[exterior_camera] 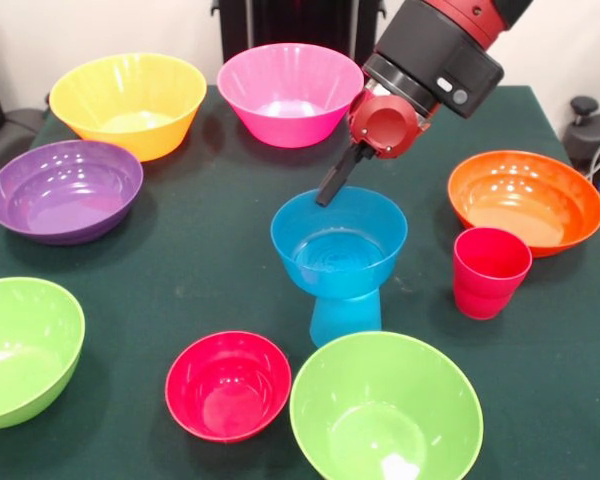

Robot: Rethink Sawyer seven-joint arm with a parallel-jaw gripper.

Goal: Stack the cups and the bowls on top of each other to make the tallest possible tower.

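Observation:
A small blue bowl (pixel 338 240) sits upright on an upturned light blue cup (pixel 345 315) in the middle of the table; these two make the tower. My gripper (pixel 330 190) hangs from the red and black arm (pixel 435 55), holding the blue bowl by its far rim. A red-pink cup (pixel 488 270) stands upright to the right of the tower. A small red bowl (pixel 227 385) lies at the front, left of a lime green bowl (pixel 385 410).
Large bowls ring the dark green table (pixel 180 270): yellow-orange (pixel 128 100) and pink (pixel 290 92) at the far side, purple (pixel 65 190) and a second lime green one (pixel 20 350) at the left, orange (pixel 525 200) at the right.

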